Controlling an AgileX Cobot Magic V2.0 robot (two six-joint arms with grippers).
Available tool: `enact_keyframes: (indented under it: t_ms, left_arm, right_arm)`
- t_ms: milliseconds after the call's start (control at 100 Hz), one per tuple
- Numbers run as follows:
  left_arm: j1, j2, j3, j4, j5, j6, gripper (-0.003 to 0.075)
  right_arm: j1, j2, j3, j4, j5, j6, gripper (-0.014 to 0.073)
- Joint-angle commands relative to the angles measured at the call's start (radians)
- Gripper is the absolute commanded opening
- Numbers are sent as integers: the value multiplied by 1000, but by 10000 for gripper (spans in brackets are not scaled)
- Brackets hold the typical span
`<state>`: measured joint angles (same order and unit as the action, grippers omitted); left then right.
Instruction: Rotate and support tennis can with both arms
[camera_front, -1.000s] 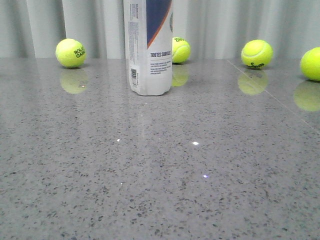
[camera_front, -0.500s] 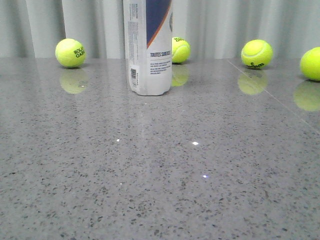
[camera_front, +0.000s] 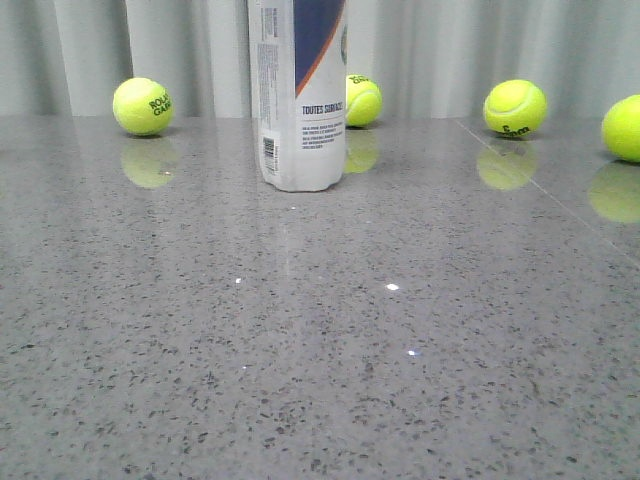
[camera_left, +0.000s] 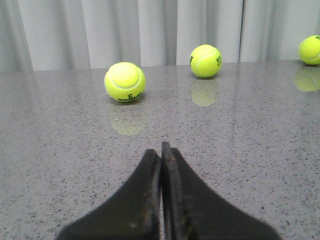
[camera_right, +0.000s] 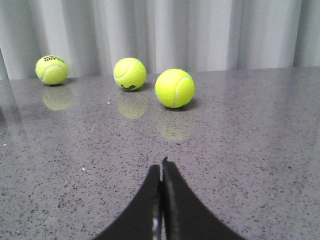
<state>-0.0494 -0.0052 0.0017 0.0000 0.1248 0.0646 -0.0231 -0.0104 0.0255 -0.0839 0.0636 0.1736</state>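
Observation:
The tennis can (camera_front: 297, 95) stands upright on the grey speckled table in the front view, its white base on the surface and its top cut off by the frame. Neither arm shows in the front view. In the left wrist view my left gripper (camera_left: 160, 150) is shut and empty, low over the table. My right gripper (camera_right: 161, 167) is likewise shut with nothing between its fingers in the right wrist view. The can appears in neither wrist view.
Several yellow-green tennis balls lie along the back by the pale curtain: one far left (camera_front: 142, 106), one behind the can (camera_front: 362, 100), two at right (camera_front: 515, 107) (camera_front: 622, 128). The left wrist view shows balls (camera_left: 125, 82) (camera_left: 205, 61); the right wrist view shows balls (camera_right: 175, 88) (camera_right: 130, 73) (camera_right: 52, 69).

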Motion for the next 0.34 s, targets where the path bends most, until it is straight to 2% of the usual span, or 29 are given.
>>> enact_keyframes:
  t_ms: [0, 330]
  left_arm:
    - [2, -24, 44, -6, -80, -9, -19]
    - [2, -24, 44, -6, -80, -9, -19]
  right_arm:
    - [-8, -17, 4, -14, -69, 0, -60]
    - [-8, -17, 4, -14, -64, 0, -60]
